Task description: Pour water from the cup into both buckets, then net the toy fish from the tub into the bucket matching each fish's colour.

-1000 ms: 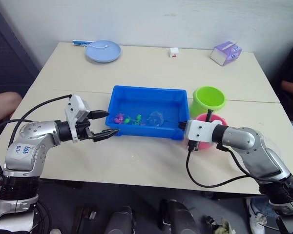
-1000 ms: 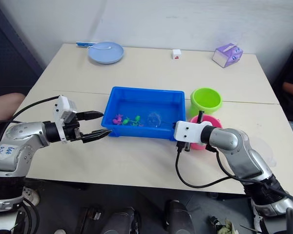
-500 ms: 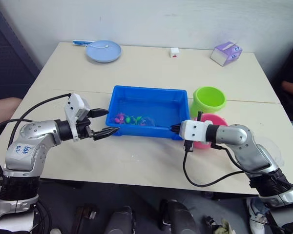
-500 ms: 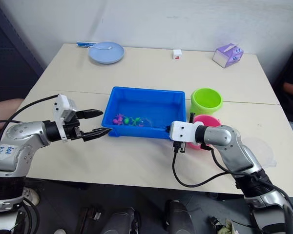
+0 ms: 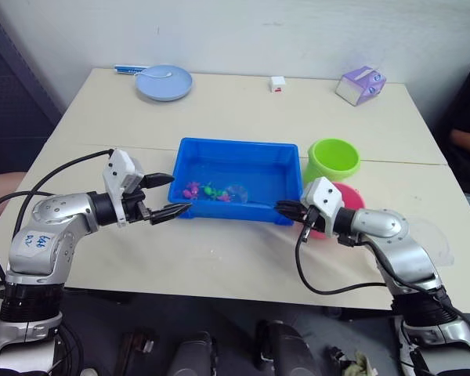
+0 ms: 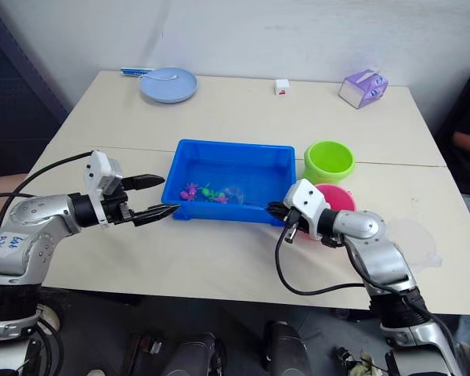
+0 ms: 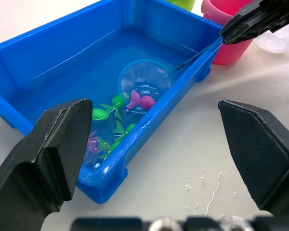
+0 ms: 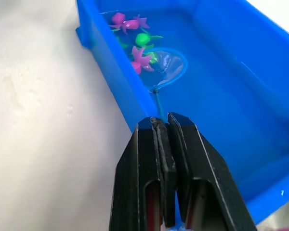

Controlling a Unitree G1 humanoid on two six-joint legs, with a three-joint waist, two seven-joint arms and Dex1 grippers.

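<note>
The blue tub sits mid-table with water and several tiny green and pink toy fish in its near left part. My right gripper is shut on the thin handle of the net at the tub's near right corner. The net lies in the water, with a pink fish at its rim. My left gripper hovers open and empty just outside the tub's left wall. The green bucket and the pink bucket stand right of the tub. The clear cup is at the right edge.
A pale-blue plate, a small white cube and a purple box lie along the table's far side. A person sits at the right edge. Water drops spot the table in front of the tub.
My right wrist has turned and drawn back toward the tub's near right corner, and the net hoop has slid left to the fish. The left gripper stays put.
</note>
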